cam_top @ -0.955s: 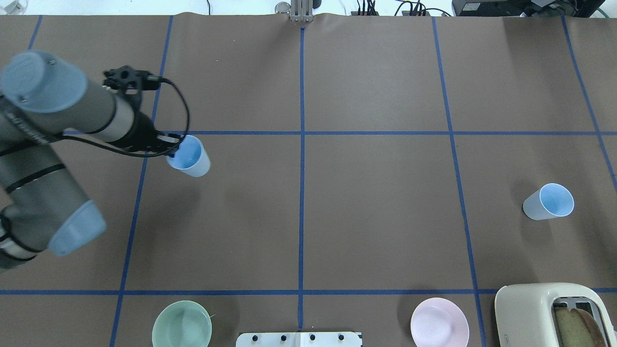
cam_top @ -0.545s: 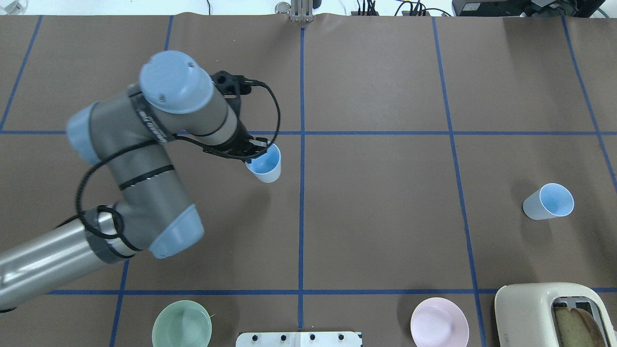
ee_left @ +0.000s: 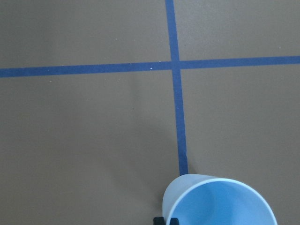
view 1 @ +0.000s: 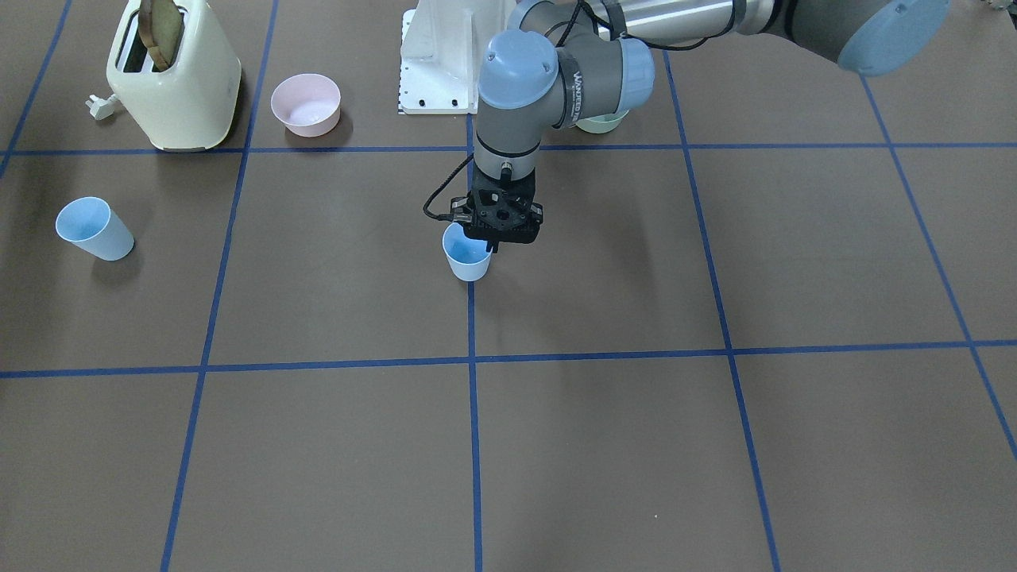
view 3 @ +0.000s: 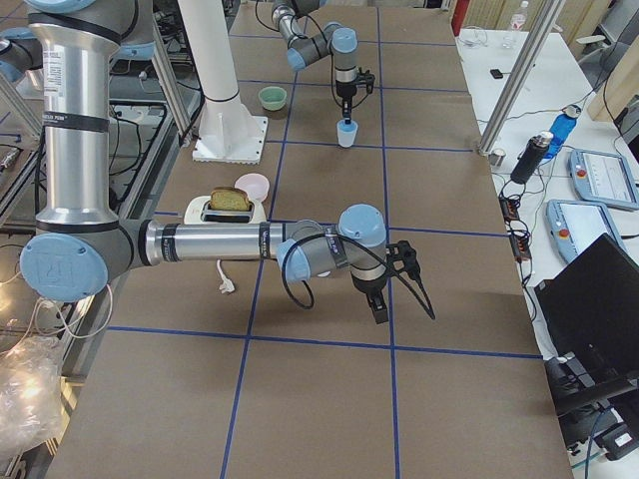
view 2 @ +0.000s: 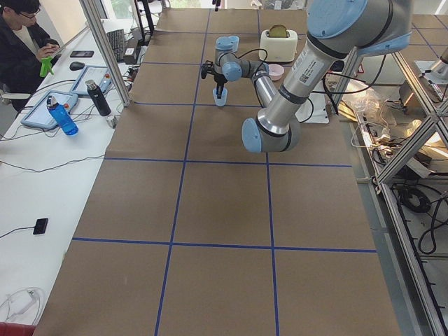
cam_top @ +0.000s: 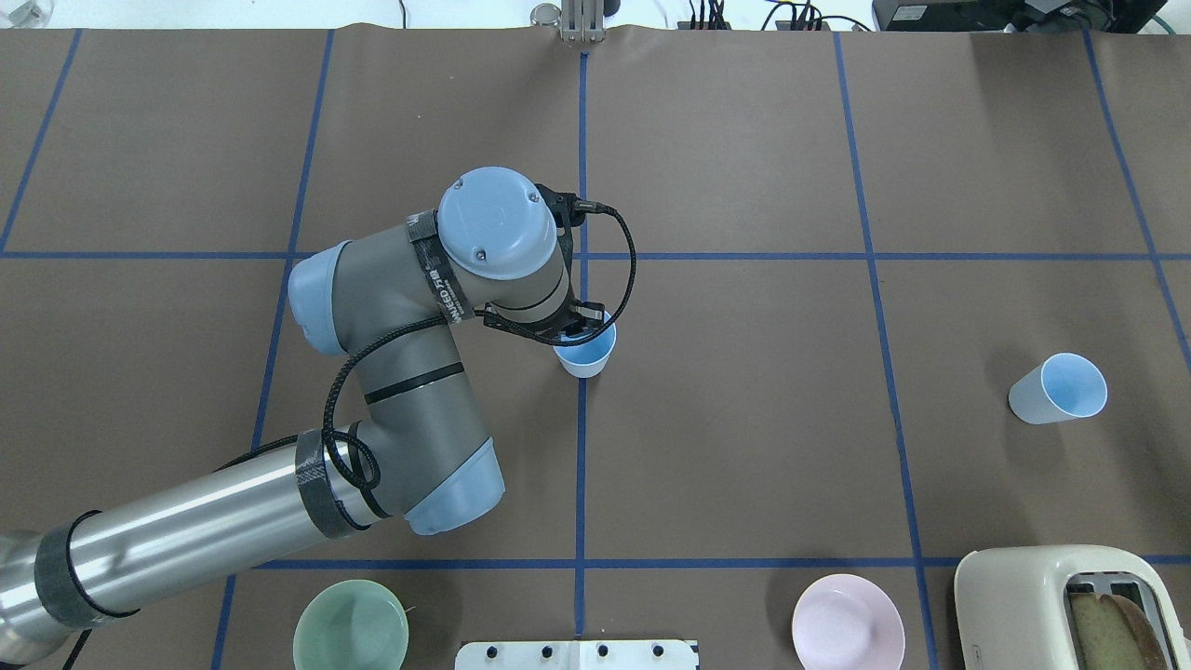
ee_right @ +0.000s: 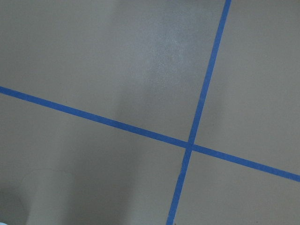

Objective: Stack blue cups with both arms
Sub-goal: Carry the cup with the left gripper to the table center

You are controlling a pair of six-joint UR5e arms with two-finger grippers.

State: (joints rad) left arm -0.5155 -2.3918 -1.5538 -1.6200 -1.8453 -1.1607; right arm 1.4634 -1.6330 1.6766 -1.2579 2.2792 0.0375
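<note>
My left gripper (cam_top: 582, 328) is shut on the rim of a pale blue cup (cam_top: 586, 352) and holds it upright on the table's centre line. It also shows in the front view, gripper (view 1: 493, 238) above cup (view 1: 467, 256), and the cup's rim shows in the left wrist view (ee_left: 220, 201). I cannot tell if the cup touches the table. The second blue cup (cam_top: 1061, 389) stands alone far to the right; it also shows in the front view (view 1: 94, 229). My right gripper (view 3: 384, 304) shows only in the exterior right view, so I cannot tell whether it is open or shut.
A cream toaster (cam_top: 1070, 605) with bread stands at the near right corner. A pink bowl (cam_top: 849, 622) and a mint green bowl (cam_top: 351, 625) sit along the near edge, either side of the white base plate (cam_top: 577, 654).
My left arm has swung to the right, carrying the blue cup from the table's left part to the centre line. The other cup has not moved.
</note>
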